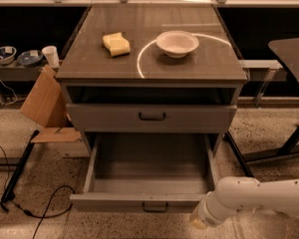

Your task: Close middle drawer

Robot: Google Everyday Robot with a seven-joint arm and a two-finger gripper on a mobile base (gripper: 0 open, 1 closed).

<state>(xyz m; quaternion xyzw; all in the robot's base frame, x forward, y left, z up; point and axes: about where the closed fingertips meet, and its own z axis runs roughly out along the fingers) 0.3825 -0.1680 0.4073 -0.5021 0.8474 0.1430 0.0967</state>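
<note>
The middle drawer is the open one. It is pulled far out of the grey cabinet, and its long boxy interior is empty. Its low flat front faces me and has a small dark pull handle. My gripper is at the end of the white arm, which comes in from the lower right. It sits just in front of the right end of the drawer front, low near the floor. Above the open drawer, the taller-fronted drawer with the larger black handle is shut.
A yellow sponge and a white bowl sit on the cabinet top. A cardboard piece, a dark pole and cables lie on the floor at the left. A dark table leg stands at the right.
</note>
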